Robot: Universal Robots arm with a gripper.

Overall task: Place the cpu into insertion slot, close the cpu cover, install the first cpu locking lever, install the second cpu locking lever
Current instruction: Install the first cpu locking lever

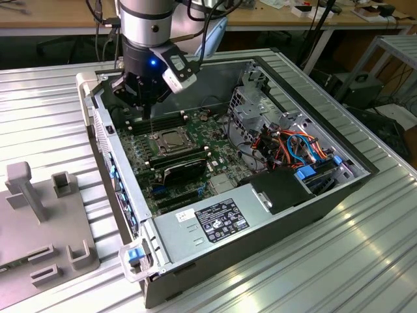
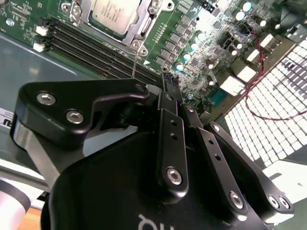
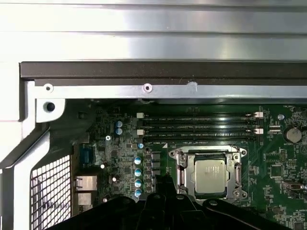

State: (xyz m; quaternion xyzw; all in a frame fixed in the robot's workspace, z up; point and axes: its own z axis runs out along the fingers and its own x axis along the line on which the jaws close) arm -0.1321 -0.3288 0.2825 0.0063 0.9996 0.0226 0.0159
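The cpu [image 1: 171,139] [image 2: 112,14] [image 3: 210,172] lies flat in the insertion slot [image 1: 158,149] on the green board, silver top showing. Around it the cpu cover [image 3: 184,159] [image 2: 140,29] lies down as a metal frame. A thin wire-like locking lever [image 1: 151,124] [image 2: 134,64] stands upright from the socket's corner up to my gripper. My gripper [image 1: 144,107] [image 2: 165,85] [image 3: 160,186] hangs just above the board beside the socket, toward the case's rear wall, its fingers drawn together. They do not pinch the lever; whether they touch it is hidden.
Long black memory slots [image 3: 199,125] run beside the socket. A black card [image 1: 186,169] stands on its other side. A power supply [image 1: 215,222], coloured cables [image 1: 293,147] and the drive cage fill the rest of the case. A grey fixture [image 1: 45,215] sits on the exterior view's left.
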